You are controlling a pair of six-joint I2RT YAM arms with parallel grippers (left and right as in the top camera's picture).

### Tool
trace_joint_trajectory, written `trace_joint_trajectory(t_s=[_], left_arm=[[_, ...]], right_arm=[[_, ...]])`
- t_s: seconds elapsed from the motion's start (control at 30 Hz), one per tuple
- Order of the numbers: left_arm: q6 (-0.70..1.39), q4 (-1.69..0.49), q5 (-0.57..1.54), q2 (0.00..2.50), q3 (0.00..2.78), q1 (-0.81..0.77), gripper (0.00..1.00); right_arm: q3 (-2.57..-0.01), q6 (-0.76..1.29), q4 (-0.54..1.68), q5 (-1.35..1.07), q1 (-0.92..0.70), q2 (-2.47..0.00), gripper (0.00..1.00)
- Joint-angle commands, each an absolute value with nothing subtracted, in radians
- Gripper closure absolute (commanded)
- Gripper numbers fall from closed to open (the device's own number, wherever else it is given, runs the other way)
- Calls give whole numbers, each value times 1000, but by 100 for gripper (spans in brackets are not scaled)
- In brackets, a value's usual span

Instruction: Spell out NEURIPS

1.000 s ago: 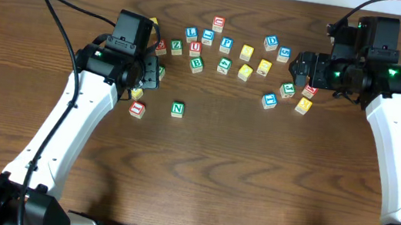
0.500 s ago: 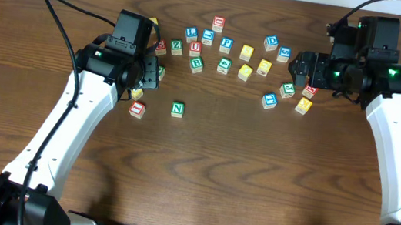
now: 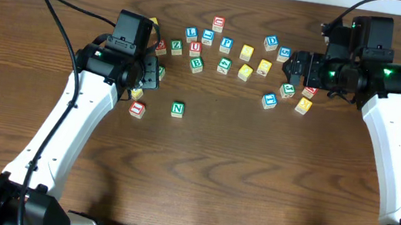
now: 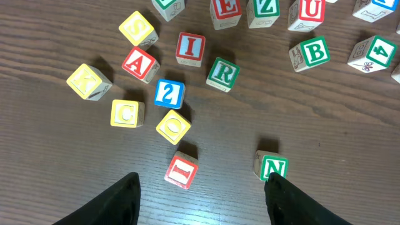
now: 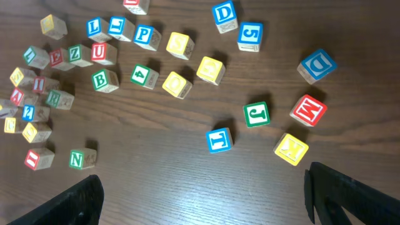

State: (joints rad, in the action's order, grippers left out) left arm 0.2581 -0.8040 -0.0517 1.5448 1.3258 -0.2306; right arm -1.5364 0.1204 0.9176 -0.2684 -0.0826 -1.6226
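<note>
The green N cube [image 3: 177,109] stands alone in front of the scattered cubes, beside the right fingertip of my left gripper [image 4: 203,187]. That gripper is open and holds nothing. A red I cube [image 4: 182,170] lies just beyond its gap. Farther off in the left wrist view are another red I [image 4: 190,48], the green R [image 4: 222,72], the red E [image 4: 225,7], the red U [image 4: 309,11] and a yellow S [image 4: 137,28]. The blue P [image 5: 144,34] is in the back row. My right gripper [image 5: 203,181] hangs wide open above bare wood.
Other letter and number cubes lie around: green Z [image 4: 267,9], green B [image 4: 314,52], blue T [image 5: 219,139], green J [image 5: 257,114], red M [image 5: 309,110], yellow K [image 5: 291,149]. A black cable [image 3: 66,13] runs behind the left arm.
The right arm has shifted slightly to the left. The left arm and the cubes have not moved.
</note>
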Motion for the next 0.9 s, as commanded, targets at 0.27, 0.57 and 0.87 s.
trace_joint_trajectory(t_s=[0.27, 0.57, 0.87], left_arm=[[275, -798, -60, 1551, 1349, -226, 37], [276, -795, -60, 1551, 1349, -226, 37], [290, -793, -61, 1551, 1365, -226, 37]], right_arm=[[-1554, 172, 921, -253, -87, -1622, 1], [-1554, 172, 921, -253, -87, -1622, 1], [-1554, 254, 921, -249, -87, -1623, 1]])
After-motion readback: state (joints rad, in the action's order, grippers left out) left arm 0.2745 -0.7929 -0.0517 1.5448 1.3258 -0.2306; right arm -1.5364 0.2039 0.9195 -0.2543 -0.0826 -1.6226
